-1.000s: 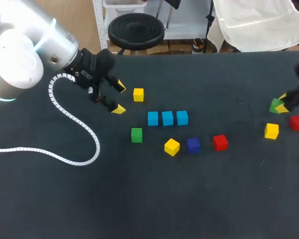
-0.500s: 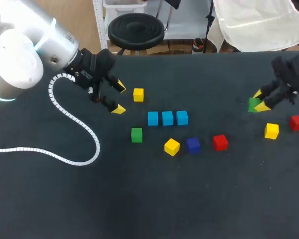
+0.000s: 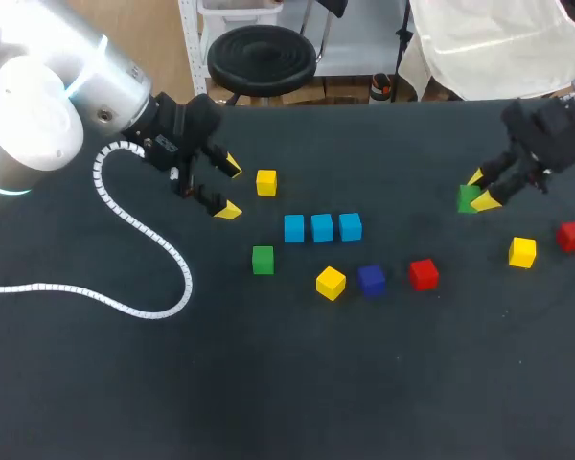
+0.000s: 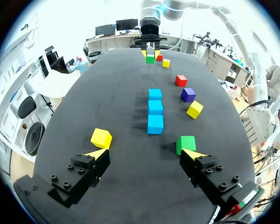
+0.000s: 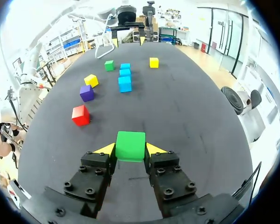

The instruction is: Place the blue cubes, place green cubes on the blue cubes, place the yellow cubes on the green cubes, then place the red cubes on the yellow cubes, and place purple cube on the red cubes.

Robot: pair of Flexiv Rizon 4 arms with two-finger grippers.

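Observation:
Three blue cubes (image 3: 322,227) (image 5: 125,78) lie in a row at the table's middle, seen ahead of both grippers (image 4: 155,113). My right gripper (image 3: 479,190) (image 5: 130,149) is shut on a green cube (image 3: 469,198) (image 5: 130,145), held above the table right of the row. My left gripper (image 3: 228,188) (image 4: 144,156) hangs open left of the row, with nothing between its fingers. Near it lie a yellow cube (image 3: 266,182) (image 4: 101,138) and a second green cube (image 3: 263,260) (image 4: 186,143). In front of the row sit a yellow cube (image 3: 331,283), a purple cube (image 3: 371,279) and a red cube (image 3: 423,274).
Another yellow cube (image 3: 522,252) and a red cube (image 3: 572,236) lie at the far right. A white coiled cable (image 3: 144,251) trails across the table's left side from my left arm.
My right gripper has carried the green cube leftwards from the far right, towards the blue row. The left arm and the other cubes have stayed put.

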